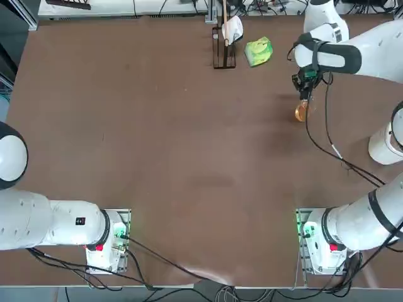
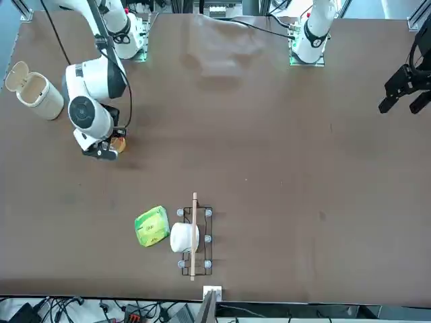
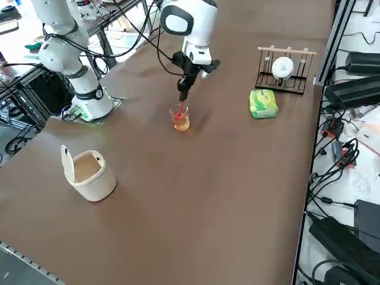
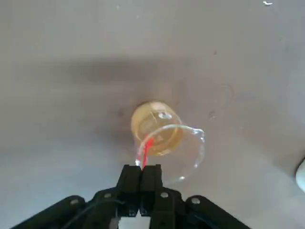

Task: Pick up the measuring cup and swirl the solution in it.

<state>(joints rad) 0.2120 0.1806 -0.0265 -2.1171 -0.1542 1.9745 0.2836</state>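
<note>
Brown tabletop (image 1: 189, 157), bearing a green-yellow packet (image 1: 259, 51), dark wire rack (image 3: 284, 86), lidded white bin (image 3: 98, 184), clear cup (image 3: 180, 119).

The hand (image 3: 181, 101) is over the measuring cup (image 3: 180, 117), with amber solution (image 3: 181, 123) inside.

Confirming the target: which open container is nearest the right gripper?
The measuring cup with orange solution, at the right gripper; the white lidded bin stands well apart.
</note>
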